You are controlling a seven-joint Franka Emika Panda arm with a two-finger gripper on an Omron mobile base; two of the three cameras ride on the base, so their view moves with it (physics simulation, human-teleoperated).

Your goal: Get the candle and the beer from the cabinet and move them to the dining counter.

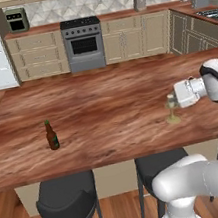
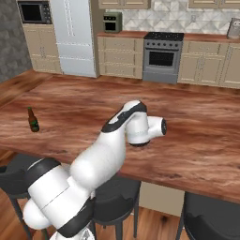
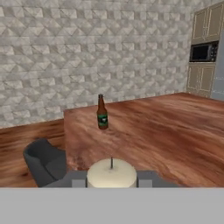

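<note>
As it stands on the dining counter | candle clamped in gripper

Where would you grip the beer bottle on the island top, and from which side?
Grip the beer around its wide body, just below the narrow neck, coming in level from the side. It stands upright on the dining counter with open wood all round, so any side works; the arm's own side is probably nearest. The gripper is shut on the candle.
</note>
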